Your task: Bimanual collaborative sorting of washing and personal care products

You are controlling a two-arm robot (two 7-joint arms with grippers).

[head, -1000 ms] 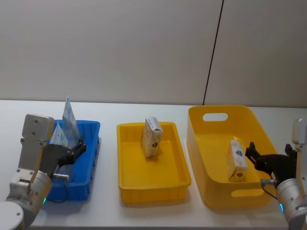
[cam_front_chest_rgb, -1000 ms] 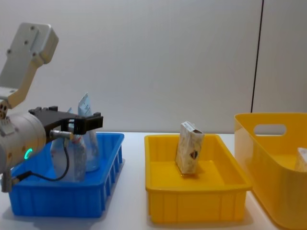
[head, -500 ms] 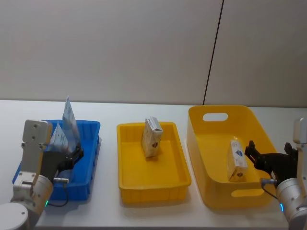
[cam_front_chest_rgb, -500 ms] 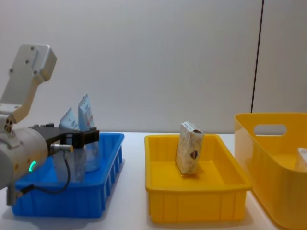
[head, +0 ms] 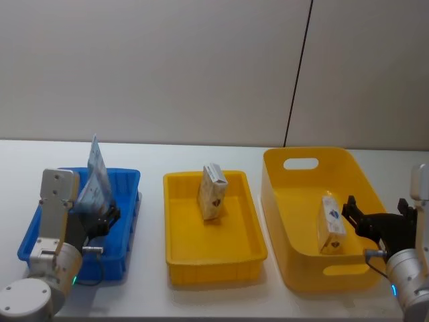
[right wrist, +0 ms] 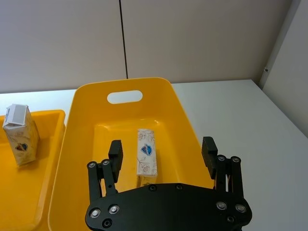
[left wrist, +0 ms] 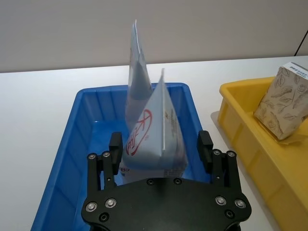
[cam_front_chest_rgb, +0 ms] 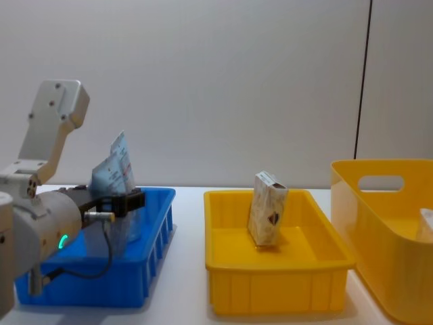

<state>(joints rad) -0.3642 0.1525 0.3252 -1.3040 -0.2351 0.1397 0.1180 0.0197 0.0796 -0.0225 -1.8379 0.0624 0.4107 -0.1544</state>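
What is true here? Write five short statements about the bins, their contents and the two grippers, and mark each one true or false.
1. A near squeeze tube and a far squeeze tube stand in the blue bin. True.
2. The beige carton in the shallow yellow tray lies flat. False: it stands on end, slightly tilted.
3. The deep yellow basket holds a squeeze tube. False: it holds a second carton.
4. The right gripper is open by the deep yellow basket. True.
5. The left gripper is shut on a carton. False: it is open, with the near squeeze tube between its fingers.
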